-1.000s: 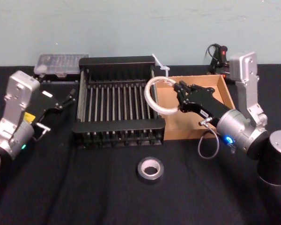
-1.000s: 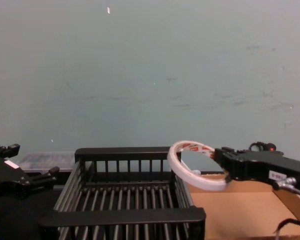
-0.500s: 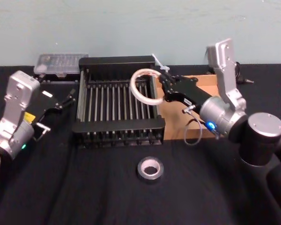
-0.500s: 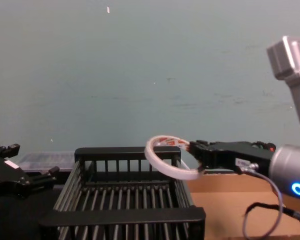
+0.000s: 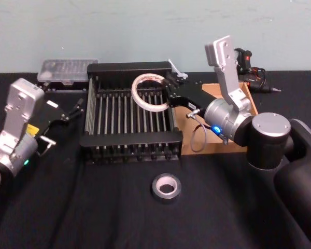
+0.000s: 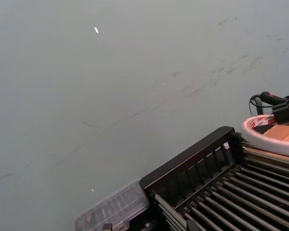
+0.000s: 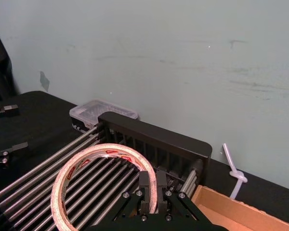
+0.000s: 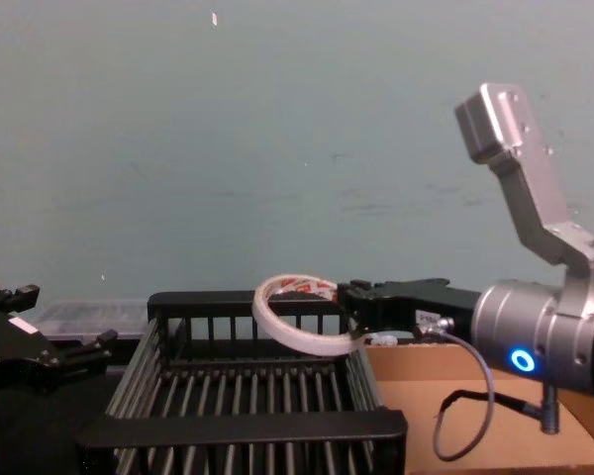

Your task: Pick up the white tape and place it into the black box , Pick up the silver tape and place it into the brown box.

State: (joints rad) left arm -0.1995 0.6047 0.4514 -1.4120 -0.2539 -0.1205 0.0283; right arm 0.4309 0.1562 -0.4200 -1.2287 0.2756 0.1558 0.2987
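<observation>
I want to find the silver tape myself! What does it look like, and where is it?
Find the big black box in the middle of the dark table. The silver tape lies flat on the cloth in front of it, nearer the robot. It is thick, plain grey, with a pale core, unlike the thin white tape with red marks held in the right claw.

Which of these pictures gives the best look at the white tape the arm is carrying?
The right wrist view: the white tape fills the foreground, red print readable, pinched by the right gripper over the black box. The head view shows its ring from above, the chest view from the side, the left wrist view just an edge.
</observation>
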